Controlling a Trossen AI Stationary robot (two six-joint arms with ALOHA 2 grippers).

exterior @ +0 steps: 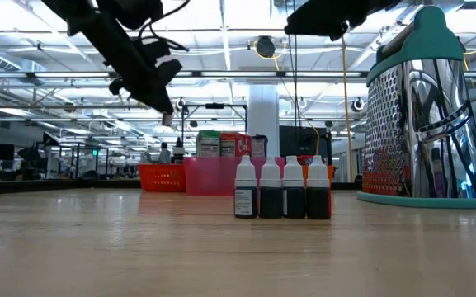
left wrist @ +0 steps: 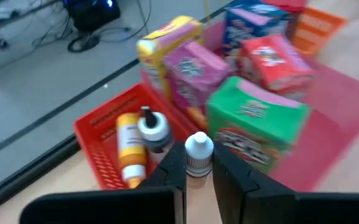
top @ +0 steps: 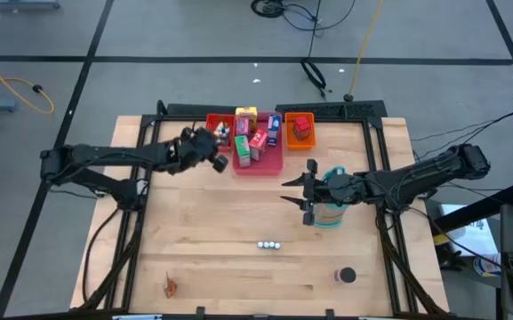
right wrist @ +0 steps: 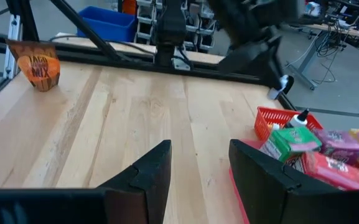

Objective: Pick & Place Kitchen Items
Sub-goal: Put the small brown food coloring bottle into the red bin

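Currently the left claw [left wrist: 199, 177] is pinching a tiny white-capped bottle [left wrist: 198, 152] between its fingers, raised above the counter [top: 238, 222] at the far side, just beside the red tray [left wrist: 101, 146]. That tray already holds a yellow bottle [left wrist: 128, 146] lying flat and a dark bottle with a white collar [left wrist: 154, 130].

Judgement on the step: carry the bottle squarely over the red tray's free part, come down low before letting go, and keep clear of the two bottles inside so nothing tips; a small upright bottle will likely topple if dropped from height.

Next to it, the pink tray [top: 269, 164] carries food boxes: green [left wrist: 254, 121], purple-pink [left wrist: 195, 74], red [left wrist: 272, 62], yellow [left wrist: 167, 40], blue [left wrist: 251, 22]. The orange tray [top: 290, 138], farther right, holds a red block [top: 301, 127].

Right claw [top: 309, 191]: fingers spread, empty, hovering mid-counter beside the teal-and-white grater [exterior: 423, 107].

Not yet placed: four little bottles in a row [exterior: 283, 188], a dark round can [top: 346, 276] near right, and an orange packet [top: 171, 284] near left.
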